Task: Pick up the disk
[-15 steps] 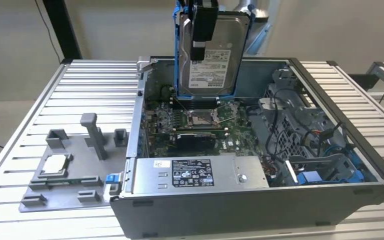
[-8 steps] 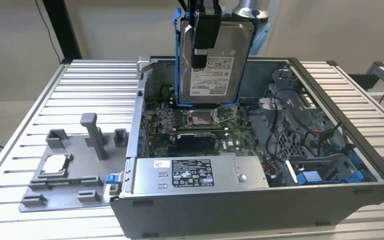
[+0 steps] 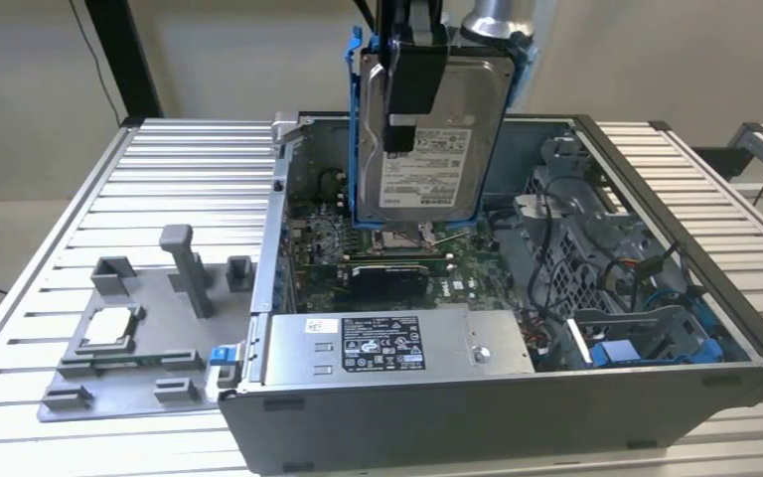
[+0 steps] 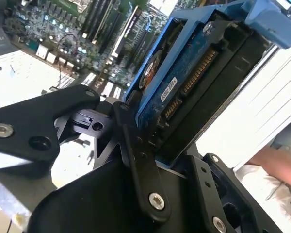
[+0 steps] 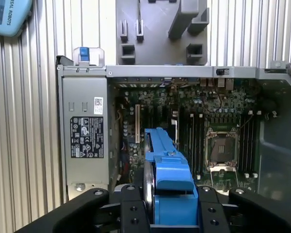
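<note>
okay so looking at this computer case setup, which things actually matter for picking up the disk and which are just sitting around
Part of the job:
- disk, in its blue carrier, held upright above the open case
- gripper, shut on the disk

Just lying about:
- computer case, lid off
- power supply box inside the case
- processor chip on the grey fixture plate
- empty processor socket on the motherboard

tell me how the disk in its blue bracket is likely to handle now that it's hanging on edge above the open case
The disk looks like a stiff metal slab, so it should not flex in the hand. It is probably heavy for its size. Held on edge, its smooth faces might slide if grip loosens, and a drop onto the motherboard could damage both.
</note>
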Motion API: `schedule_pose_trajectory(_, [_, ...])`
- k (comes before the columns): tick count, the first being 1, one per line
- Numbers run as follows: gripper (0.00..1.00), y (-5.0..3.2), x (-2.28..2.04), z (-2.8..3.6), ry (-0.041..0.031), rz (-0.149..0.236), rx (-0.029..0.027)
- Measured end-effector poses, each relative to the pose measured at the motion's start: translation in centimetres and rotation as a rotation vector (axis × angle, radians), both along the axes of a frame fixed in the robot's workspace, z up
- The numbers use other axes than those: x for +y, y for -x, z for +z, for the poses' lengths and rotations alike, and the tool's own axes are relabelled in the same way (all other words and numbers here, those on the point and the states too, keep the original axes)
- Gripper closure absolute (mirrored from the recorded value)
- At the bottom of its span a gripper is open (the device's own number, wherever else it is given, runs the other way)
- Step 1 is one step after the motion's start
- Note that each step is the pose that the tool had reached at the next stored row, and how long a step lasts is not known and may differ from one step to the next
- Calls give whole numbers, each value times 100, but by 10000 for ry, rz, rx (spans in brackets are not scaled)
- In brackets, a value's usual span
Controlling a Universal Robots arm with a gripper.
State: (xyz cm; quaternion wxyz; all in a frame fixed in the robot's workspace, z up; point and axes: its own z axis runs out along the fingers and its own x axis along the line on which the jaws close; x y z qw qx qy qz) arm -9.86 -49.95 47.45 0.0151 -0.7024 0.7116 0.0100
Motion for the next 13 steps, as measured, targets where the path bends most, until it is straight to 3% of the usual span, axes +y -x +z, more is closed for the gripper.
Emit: schedule_pose_trajectory(13, [100,0,-328,-10,0,-80,0])
